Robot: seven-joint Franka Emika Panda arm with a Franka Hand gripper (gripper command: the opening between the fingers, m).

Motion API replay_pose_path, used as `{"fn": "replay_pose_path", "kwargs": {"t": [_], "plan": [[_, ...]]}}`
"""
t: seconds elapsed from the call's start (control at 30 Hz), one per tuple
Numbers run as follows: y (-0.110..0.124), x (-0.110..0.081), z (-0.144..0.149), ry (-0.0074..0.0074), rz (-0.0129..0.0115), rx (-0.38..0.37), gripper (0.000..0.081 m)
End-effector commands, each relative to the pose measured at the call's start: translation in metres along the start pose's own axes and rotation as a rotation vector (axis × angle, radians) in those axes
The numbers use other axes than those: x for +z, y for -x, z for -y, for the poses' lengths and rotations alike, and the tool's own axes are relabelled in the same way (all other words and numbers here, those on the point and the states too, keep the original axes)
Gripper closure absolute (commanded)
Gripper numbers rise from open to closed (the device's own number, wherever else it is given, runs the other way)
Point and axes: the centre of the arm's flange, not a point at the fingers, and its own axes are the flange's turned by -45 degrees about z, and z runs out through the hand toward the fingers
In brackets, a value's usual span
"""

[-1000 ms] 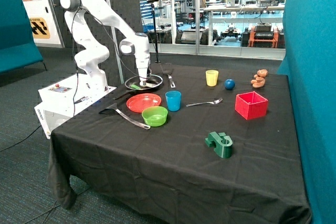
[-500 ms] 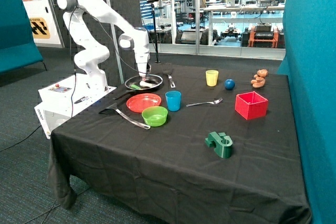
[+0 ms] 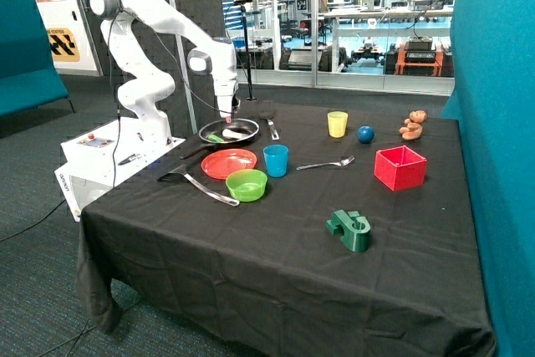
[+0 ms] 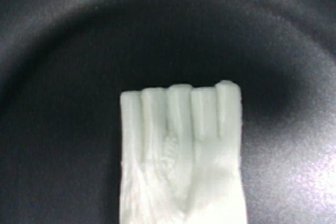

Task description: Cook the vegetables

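Gripper (image 3: 226, 109) first: hangs just above the black pan (image 3: 247, 125), pointing straight down, apart from what lies inside. Cannot tell whether wide or pinched close, since neither view shows that part. Right under the wrist camera, lying flat on the dark pan floor (image 4: 63, 51), the pale vegetable (image 4: 181, 156), whitish with ridges along it like little stalks side by side. In the outside view, the same pale piece (image 3: 235, 132) near the middle of the pan, and the bright green vegetable (image 3: 216, 137) beside it, close to the rim by the handle. Both inside the pan, most likely because that is where food goes to get cooked. Looks like the putting-in part is done; stirring or heating seems not done yet. Hangs high and clear of the pan, probably to keep from bumping the rim or knocking the food. Just behind the pan, a black spatula (image 3: 267, 110), handy for stirring. In front of the pan, a red plate (image 3: 219, 165), then a lime green bowl (image 3: 247, 184) and a blue cup (image 3: 276, 160), perhaps for serving. Farther out on the black table (image 3: 251, 273), well apart, a yellow cup (image 3: 337, 124), a blue ball (image 3: 365, 134), a red box (image 3: 400, 167) and a dark green block (image 3: 349, 230), no part of the cooking.
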Motion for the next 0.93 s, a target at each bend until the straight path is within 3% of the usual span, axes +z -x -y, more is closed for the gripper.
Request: {"fn": "replay_pose_path", "kwargs": {"t": [0.0,0.43,0.9], "plan": [[0.001,-0.004,-0.011,0.0,0.0011,0.027,0.0747],[-0.009,0.0,-0.034,0.0,0.0011,0.06,0.071],[-0.017,0.0,-0.043,0.0,0.0011,0.04,0.0705]]}}
